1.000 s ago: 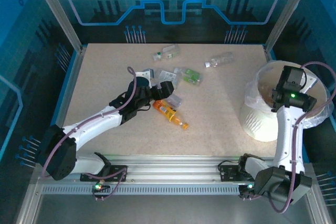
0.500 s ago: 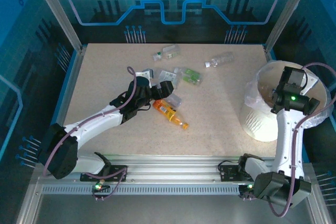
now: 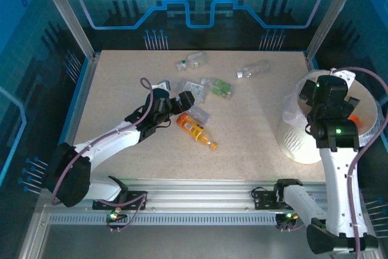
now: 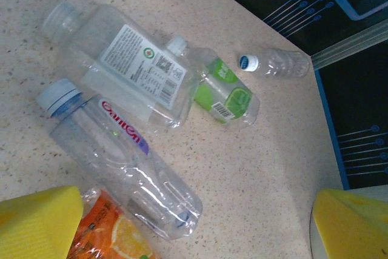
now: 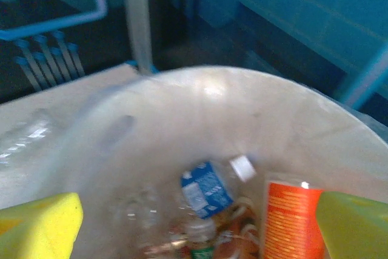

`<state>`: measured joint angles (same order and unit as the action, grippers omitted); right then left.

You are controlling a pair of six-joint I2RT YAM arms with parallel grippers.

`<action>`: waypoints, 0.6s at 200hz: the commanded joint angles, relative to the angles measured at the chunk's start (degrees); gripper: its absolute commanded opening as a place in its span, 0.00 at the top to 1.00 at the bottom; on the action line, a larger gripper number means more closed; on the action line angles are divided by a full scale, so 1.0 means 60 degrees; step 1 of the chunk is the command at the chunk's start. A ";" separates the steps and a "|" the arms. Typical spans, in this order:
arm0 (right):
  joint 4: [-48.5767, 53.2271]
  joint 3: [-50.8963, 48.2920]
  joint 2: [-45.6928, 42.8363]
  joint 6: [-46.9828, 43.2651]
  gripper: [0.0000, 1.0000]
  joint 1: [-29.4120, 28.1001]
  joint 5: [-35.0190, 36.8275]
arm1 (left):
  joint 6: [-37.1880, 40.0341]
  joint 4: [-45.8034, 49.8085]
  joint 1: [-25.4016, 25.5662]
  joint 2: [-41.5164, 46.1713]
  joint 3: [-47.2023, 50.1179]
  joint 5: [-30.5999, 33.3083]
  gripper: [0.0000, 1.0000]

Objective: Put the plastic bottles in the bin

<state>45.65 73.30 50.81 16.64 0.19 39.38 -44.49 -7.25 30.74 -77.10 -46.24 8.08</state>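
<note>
The speckled bench stands inside a metal-framed enclosure with blue-lit walls. Plastic bottles lie scattered over its middle and far side, among them an orange-labelled bottle. The bin sits at the bench's right edge and holds a blue-labelled bottle, an orange carton-like bottle and a few more. The left claw hangs wide open and empty over a clear bottle beside the orange-labelled one, while the right claw is spread wide and empty above the bin's mouth.

Blurry bottles inside bin
</note>
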 commanded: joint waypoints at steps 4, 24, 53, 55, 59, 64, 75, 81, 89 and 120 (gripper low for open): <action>-0.0586 0.0198 -0.0334 -0.0225 0.00 -0.0796 -0.0946 | -0.0290 0.0124 -0.0113 0.0121 0.0189 0.0191 0.01; -0.1320 -0.0047 -0.0581 -0.0504 0.00 -0.1418 -0.2082 | -0.0310 0.0152 -0.0151 0.0134 0.0221 0.0176 0.01; -0.2125 -0.0259 -0.0641 -0.0833 0.00 -0.2056 -0.4100 | -0.0426 0.0204 -0.0184 0.0175 0.0299 0.0248 0.01; -0.2176 -0.0269 -0.0626 -0.0868 0.00 -0.2094 -0.4259 | -0.0434 0.0210 -0.0175 0.0186 0.0314 0.0261 0.01; -0.2253 -0.0285 -0.0593 -0.0928 0.00 -0.2171 -0.4549 | -0.0468 0.0222 -0.0178 0.0180 0.0315 0.0282 0.01; -0.2332 -0.0305 -0.0538 -0.0994 0.00 -0.2298 -0.4871 | -0.0505 0.0251 -0.0175 0.0193 0.0323 0.0332 0.01; -0.2478 -0.0321 -0.0371 -0.1205 0.00 -0.2624 -0.5463 | -0.0643 0.0366 -0.0173 0.0201 0.0324 0.0461 0.01; -0.2534 -0.0322 -0.0261 -0.1330 0.00 -0.2872 -0.5699 | -0.0714 0.0447 -0.0180 0.0207 0.0327 0.0520 0.01; -0.2647 -0.0322 -0.0076 -0.1465 0.00 -0.3263 -0.5905 | -0.0777 0.0520 -0.0186 0.0221 0.0331 0.0581 0.01; -0.2702 -0.0365 0.0703 -0.2170 0.00 -0.4558 -0.5825 | -0.0821 0.0642 -0.0203 0.0346 0.0380 0.0531 0.01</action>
<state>31.73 72.10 52.10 8.45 -22.48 8.14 -48.14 -5.06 30.09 -77.08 -45.04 9.89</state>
